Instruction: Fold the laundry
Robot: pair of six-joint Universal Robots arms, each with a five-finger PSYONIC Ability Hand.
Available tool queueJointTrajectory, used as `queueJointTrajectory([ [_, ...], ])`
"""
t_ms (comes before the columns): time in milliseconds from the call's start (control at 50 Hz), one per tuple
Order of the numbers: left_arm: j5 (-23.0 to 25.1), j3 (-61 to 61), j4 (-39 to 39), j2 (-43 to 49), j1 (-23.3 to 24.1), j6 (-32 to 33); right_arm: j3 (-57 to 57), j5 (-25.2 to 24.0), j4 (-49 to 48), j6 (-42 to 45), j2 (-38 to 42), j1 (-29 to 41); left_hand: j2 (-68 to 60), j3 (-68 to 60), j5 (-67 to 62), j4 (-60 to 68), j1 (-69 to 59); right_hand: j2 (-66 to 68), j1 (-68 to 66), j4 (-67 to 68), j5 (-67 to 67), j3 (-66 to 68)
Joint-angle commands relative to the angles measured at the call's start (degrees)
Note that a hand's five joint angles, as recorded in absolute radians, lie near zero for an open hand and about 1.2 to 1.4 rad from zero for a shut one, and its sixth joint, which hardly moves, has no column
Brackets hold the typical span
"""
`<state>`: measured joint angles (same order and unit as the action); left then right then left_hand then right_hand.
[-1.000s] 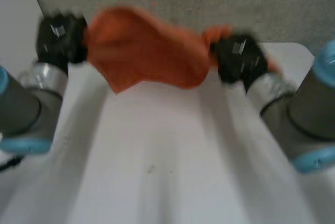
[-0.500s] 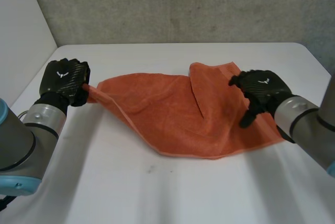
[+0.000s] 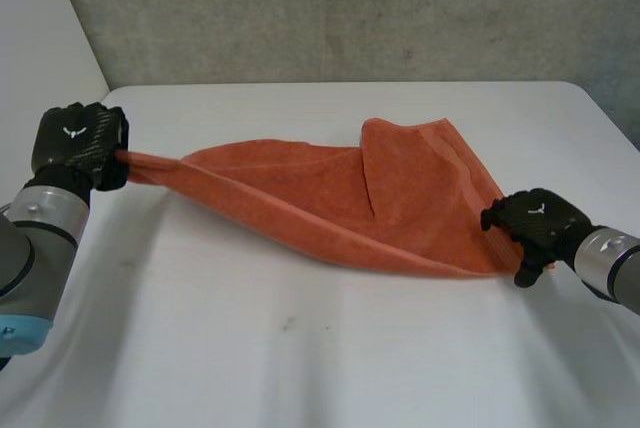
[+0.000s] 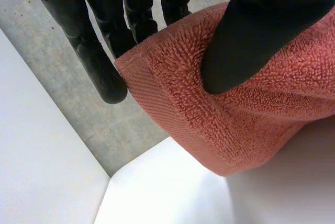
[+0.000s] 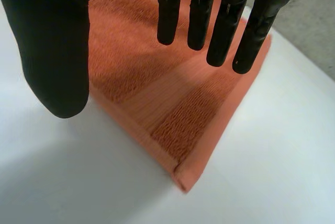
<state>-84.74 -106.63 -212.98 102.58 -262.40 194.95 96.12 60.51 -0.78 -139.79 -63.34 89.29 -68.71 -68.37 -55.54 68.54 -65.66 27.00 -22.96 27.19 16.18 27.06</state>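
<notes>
My left hand (image 3: pixel 78 145) pinches a corner of the orange towel (image 3: pixel 330 203) between thumb and fingers. My right hand (image 3: pixel 535 220) hangs slack over the opposite corner, holding nothing. The towel stretches between them, one flap doubled over. If my left pulls now, the unpinned end may drag and bunch. A white table (image 3: pixel 300 348) lies under both hands, with a grey concrete wall (image 3: pixel 350 8) beyond.

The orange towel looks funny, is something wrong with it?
The orange towel lies skewed, not flat: the left hand pinches one corner, stretching it thin, and a flap is folded over near the right hand.
</notes>
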Motion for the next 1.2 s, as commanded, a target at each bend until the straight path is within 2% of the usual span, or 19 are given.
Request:
queueJointTrajectory([
  [20, 0.02, -0.25, -0.06, 0.43, 0.66, -0.01, -1.37, -0.13, -2.12, -0.13, 4.37, 0.01, -11.29, -11.63, -14.46, 11.46, -14.34, 9.31, -13.35, 9.12, 10.13, 9.24],
  [140, 0.02, -0.42, -0.15, 0.60, 0.84, -0.01, -1.46, 0.31, -6.16, -0.31, 5.51, 0.01, -11.29, -11.63, -14.46, 11.46, -14.34, 16.38, -20.42, 16.19, 17.20, 16.32],
  [660, 0.02, -0.51, -0.06, 0.96, 0.84, -0.01, -7.44, 2.77, -5.90, -1.10, 9.11, 0.36, -11.29, -11.63, -14.46, 11.46, -14.34, 18.07, -22.11, 17.88, 18.89, 18.01],
  [740, 0.02, -0.51, -0.06, 0.96, 0.84, -0.01, -8.40, 2.95, -5.81, -1.10, 10.78, 0.36, -11.29, -11.63, -14.46, 11.46, -14.34, 24.94, -28.98, 24.75, 25.76, 24.88],
  [860, 0.02, -0.51, -0.06, 0.96, 0.84, -0.01, -8.85, 2.86, -5.99, -1.27, 10.87, 0.36, -11.29, -11.63, -14.46, 11.46, -14.34, 52.01, -56.05, 51.82, 52.83, 51.94],
  [880, 0.02, -0.51, -0.06, 0.96, 0.84, -0.01, -8.93, 2.77, -6.07, -1.27, 10.87, 0.36, -11.29, -11.63, -14.46, 11.46, -14.34, 52.99, -57.03, 52.80, 53.81, 52.93],
  [1180, 0.02, -0.69, -0.06, 0.96, 1.01, -0.01, -11.04, 2.95, -6.08, -5.76, 10.78, 0.62, -11.29, -11.63, -14.46, 11.46, -14.34, 53.00, -57.04, 52.81, 53.82, 52.94],
  [1200, 0.02, -0.69, -0.06, 0.96, 1.01, -0.01, -11.13, 3.03, -5.81, -5.76, 10.78, 0.62, -11.29, -11.63, -14.46, 11.46, -14.34, 40.74, -44.78, 40.55, 41.56, 40.67],
])
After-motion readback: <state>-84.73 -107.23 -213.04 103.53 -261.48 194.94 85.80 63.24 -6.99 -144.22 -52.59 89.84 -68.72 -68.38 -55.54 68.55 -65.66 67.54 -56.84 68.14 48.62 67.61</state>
